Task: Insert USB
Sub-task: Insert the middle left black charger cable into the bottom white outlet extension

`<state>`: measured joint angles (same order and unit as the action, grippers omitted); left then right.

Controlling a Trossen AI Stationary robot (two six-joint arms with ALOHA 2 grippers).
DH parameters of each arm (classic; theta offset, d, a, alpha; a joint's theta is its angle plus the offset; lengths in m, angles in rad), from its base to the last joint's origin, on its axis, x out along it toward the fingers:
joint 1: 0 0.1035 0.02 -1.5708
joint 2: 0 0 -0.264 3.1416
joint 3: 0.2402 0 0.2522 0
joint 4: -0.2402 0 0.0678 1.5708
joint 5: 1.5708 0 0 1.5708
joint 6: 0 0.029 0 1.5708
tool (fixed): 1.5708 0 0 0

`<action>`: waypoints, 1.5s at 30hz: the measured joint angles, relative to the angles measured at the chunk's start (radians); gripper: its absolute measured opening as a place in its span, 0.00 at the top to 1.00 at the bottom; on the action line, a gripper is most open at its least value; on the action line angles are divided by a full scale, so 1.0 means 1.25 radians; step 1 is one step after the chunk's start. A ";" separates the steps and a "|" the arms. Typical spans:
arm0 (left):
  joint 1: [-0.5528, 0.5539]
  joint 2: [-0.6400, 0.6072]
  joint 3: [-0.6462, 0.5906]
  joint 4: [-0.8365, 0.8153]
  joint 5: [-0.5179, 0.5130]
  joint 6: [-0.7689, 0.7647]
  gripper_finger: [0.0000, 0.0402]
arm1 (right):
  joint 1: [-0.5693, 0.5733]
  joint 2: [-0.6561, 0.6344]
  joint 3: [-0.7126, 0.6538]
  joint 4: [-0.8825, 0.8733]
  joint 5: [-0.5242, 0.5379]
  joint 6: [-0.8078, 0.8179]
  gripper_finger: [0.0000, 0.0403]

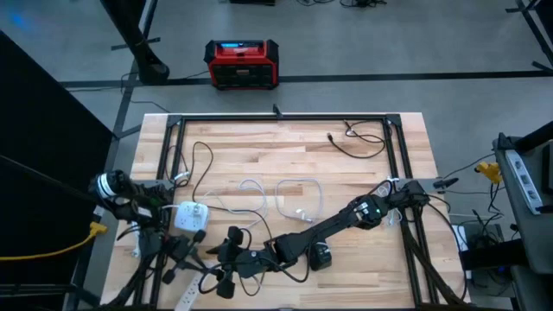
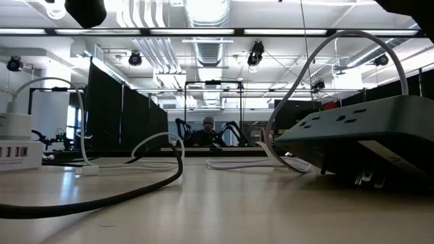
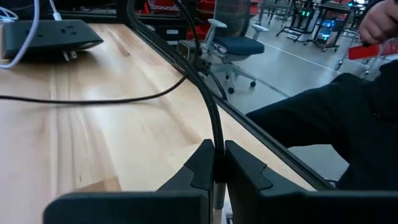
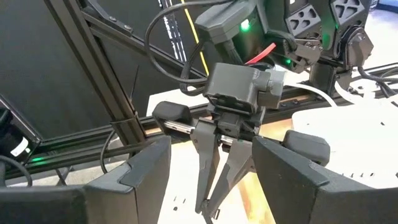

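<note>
USB cable (image 3: 211, 106), thin, black, round, sits pinched in the closed left gripper (image 3: 217, 163), plug hidden; right gripper (image 4: 211, 180) gapes empty.

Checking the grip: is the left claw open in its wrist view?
No, the left claw is shut, pinching the thin black cable.

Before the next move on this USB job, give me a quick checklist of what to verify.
1. Left claw shut on the black cable: ok.
2. Right claw open: ok.
3. Right claw facing the left claw, not touching it: ok.
4. USB plug end visible in the grip: cannot tell.
5. White charging hub on the table, ports showing in the low view: ok.
6. Plug lined up with a hub port: not ok, both claws are away from the hub.
</note>
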<state>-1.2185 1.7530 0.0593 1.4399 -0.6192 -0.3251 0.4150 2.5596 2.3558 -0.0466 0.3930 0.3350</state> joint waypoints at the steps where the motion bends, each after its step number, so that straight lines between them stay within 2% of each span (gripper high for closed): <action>1: -0.006 0.006 0.000 0.000 -0.011 -0.005 0.97 | 0.000 0.000 0.000 0.001 0.000 0.001 0.48; 7: -0.038 0.043 0.000 0.007 -0.097 -0.031 0.97 | -0.001 0.000 0.000 0.003 0.000 0.002 0.47; 11: -0.039 0.057 0.001 0.020 -0.122 -0.031 0.97 | -0.002 0.000 0.000 0.003 0.000 0.003 0.48; 23: -0.062 0.121 0.022 0.035 -0.136 -0.094 0.97 | -0.003 0.000 0.000 0.002 0.000 0.004 0.48; 32: -0.088 0.124 0.018 -0.001 -0.151 -0.148 0.97 | -0.003 0.000 0.000 0.000 -0.001 0.004 0.48; 45: -0.088 0.124 0.020 -0.019 -0.118 -0.154 0.97 | -0.003 0.000 0.000 0.000 -0.001 0.001 0.48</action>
<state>-1.3289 1.9076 0.0847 1.4166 -0.7662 -0.5175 0.4118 2.5595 2.3558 -0.0471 0.3923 0.3367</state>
